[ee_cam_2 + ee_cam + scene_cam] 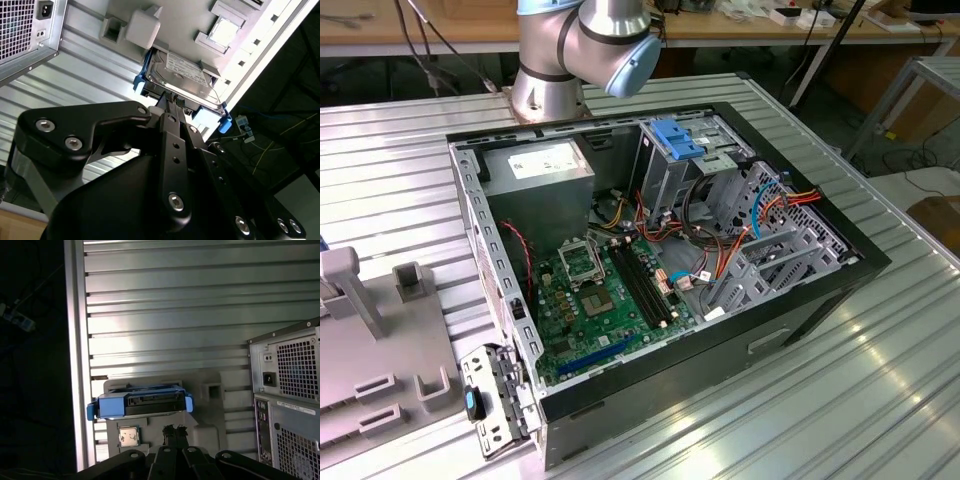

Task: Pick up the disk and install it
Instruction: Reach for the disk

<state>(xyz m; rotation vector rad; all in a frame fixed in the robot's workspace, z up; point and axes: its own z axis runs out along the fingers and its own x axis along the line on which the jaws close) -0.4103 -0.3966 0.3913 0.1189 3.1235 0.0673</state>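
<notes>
One dark grey, flat rectangular metal disk [185, 75], white-labelled and clipped in a bright blue plastic carrier frame, stood upright on its long side near the edge of a pale grey moulded fixture plate [175, 20] and had not yet been lifted. In the first wrist view the disk [142, 404] showed one bare edge to the arm. I judge it stood that way so that this edge was free for a pinch.

The black two-fingered gripper [171, 98] pointed straight at that edge, its fingers drawn close together with nothing between them. In the first wrist view a sliver of plate showed between the gripper [173, 429] and the disk, though the second wrist view was too oblique to be sure they were apart.

Beside the disk, a small square silver processor chip [129, 436] sat in its own pocket of the plate, which kept each part in a known spot. The plate rested on a ribbed aluminium table [175, 315], just beside the rear of a black-and-grey computer tower [290, 390].

In the exterior view the tower lay on its side with the panel off. Its silver metal drive cage [665, 185], topped by a blue plastic bracket [675, 135], therefore faced upward, which I judge left it reachable from above.
</notes>
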